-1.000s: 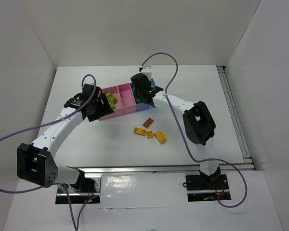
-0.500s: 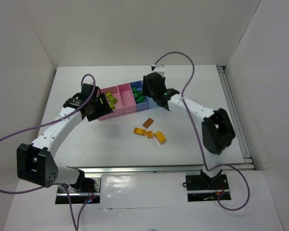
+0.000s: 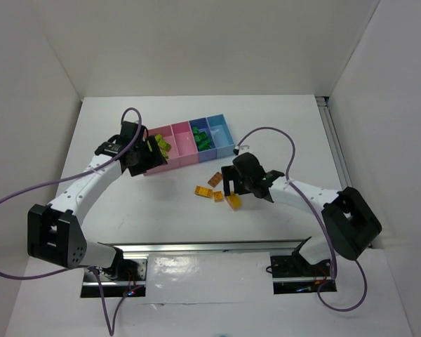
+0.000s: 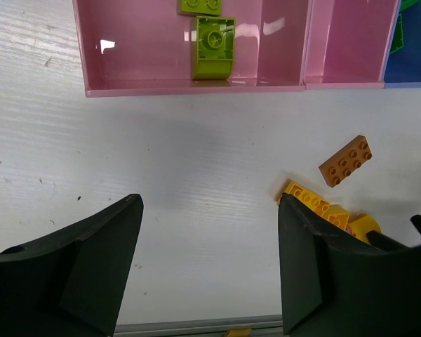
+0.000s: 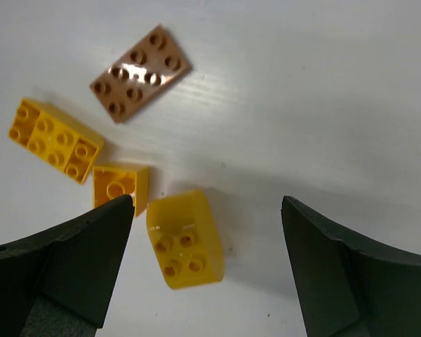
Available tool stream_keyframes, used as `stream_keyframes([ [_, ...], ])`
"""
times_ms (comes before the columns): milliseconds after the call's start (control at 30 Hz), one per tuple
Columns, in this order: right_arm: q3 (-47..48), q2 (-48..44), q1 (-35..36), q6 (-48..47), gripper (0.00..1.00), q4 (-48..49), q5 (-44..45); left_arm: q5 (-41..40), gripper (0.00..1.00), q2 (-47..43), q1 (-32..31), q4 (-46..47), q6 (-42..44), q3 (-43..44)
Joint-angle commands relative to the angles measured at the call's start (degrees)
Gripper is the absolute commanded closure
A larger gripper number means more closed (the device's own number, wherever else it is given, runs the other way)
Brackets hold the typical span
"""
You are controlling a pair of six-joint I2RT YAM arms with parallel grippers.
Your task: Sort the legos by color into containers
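Four loose legos [image 5: 140,83] lie near the middle of the desk, and my right pincer [image 5: 205,210] stands wide open just above them, gripping nothing.
The containers [image 3: 182,140] stand toward the far edge of the desk, with lime bricks [image 4: 214,45] in the left pink bin [image 4: 126,56] and dark green bricks [image 3: 203,139] in the darker blue bin [image 4: 410,67]. From the top my right pincer hides part of the curved yellow brick [image 5: 184,239]. My left pincer [image 4: 209,210], also open and without a load, covers the left end of the pink bin.
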Motion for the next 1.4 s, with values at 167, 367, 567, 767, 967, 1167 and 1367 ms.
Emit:
stream_keyframes([
  [167,-1.94,0.40,1.68,-2.53,0.18,-0.86,-9.51,1.95,0.19,0.91,-0.28,1.30,1.18,0.08],
  [367,-2.47,0.93,3.61,-1.39,0.30,-0.86,-8.12,1.95,0.19,0.91,-0.28,1.30,1.18,0.08],
  [567,-0.11,1.99,5.19,-0.07,0.48,-5.86,-4.33,1.95,0.19,1.44,-0.28,1.83,1.18,0.08],
  [767,4.71,-0.91,5.20,0.99,0.67,-9.20,3.57,2.47,0.19,1.97,-0.28,2.35,1.18,-1.05],
  [967,18.33,5.05,4.58,-2.97,0.67,-10.70,2.18,1.25,0.18,2.49,-0.28,2.97,2.32,-2.11],
  [1167,35.38,17.86,4.58,-4.90,0.67,-7.90,0.68,-4.28,0.17,-0.66,-0.28,0.51,-0.48,-2.73],
  [1367,56.13,34.12,4.58,-6.75,0.64,-8.59,0.68,-4.82,0.17,-3.39,2.17,-0.80,0.12,-3.26],
])
